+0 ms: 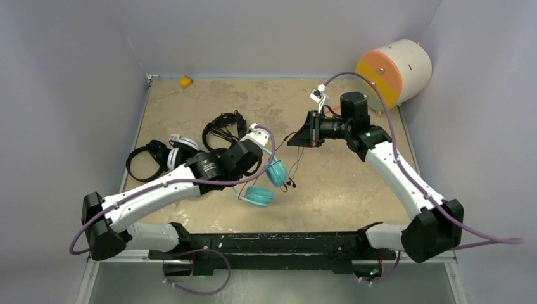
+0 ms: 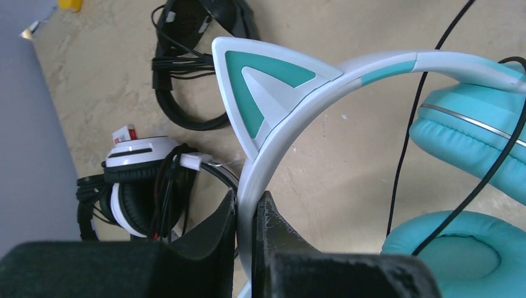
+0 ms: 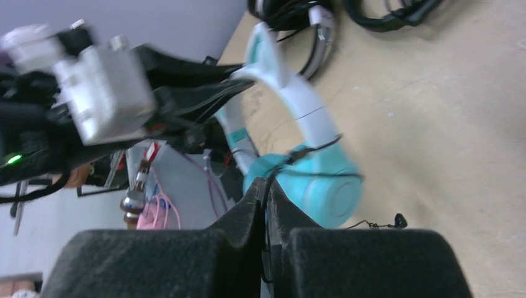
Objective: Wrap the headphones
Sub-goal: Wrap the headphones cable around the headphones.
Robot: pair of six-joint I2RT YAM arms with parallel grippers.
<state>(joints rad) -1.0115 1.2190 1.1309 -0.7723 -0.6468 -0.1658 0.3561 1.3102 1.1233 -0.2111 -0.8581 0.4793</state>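
The left fingers point(image 2: 214, 242) are clamping the white headband of the teal cat-ear headset point(image 2: 291, 105), whose cups are sitting to their right. The right fingers point(image 3: 288, 217) are pinching shut on its thin black cable point(image 3: 310, 149), with that arm stretching out raised above the tabletop point(image 1: 354, 190). A white-and-black headset point(image 2: 133, 155) and a black headset point(image 2: 186, 93) are lying beyond the left fingers. A capped cylinder point(image 1: 396, 69) is lying behind the right fingers, its contents hidden.

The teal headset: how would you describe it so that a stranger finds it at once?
On the tan table, left of centre, lie several headsets. The left gripper pinches the teal headset by its band; only it has teal cups and a cat ear, unlike the black headset and the white-and-black headset.
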